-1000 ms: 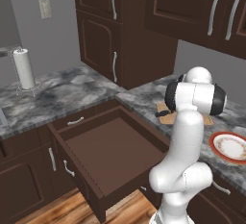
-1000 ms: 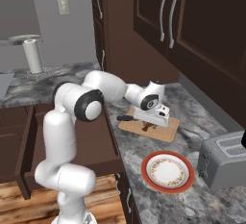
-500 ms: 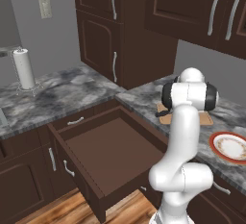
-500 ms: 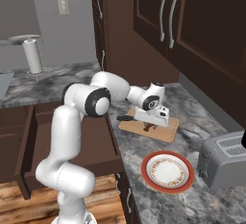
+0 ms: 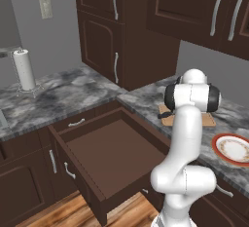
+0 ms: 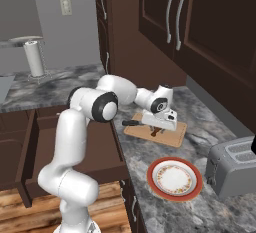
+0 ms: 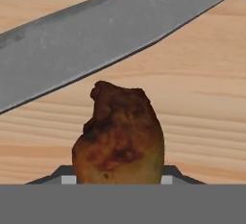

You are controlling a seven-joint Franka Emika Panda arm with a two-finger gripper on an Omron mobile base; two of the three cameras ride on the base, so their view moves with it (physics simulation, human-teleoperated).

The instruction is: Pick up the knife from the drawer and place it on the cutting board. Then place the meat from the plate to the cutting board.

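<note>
Gripper [image 6: 159, 126] low over board [image 6: 170, 136], meat [image 7: 118, 136] between its tips, grip unclear; knife [image 7: 96, 40] already down, plate [image 6: 174, 178] bare.

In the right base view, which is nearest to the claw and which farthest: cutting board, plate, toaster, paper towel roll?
1. Cutting board, right under the claw.
2. Plate, nearer the camera.
3. Toaster, far right.
4. Paper towel roll, far left at the back.

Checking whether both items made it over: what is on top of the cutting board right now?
On the cutting board lie the knife and the meat, which sits between the hand's fingertips. The hand covers part of the board in the right base view.
</note>
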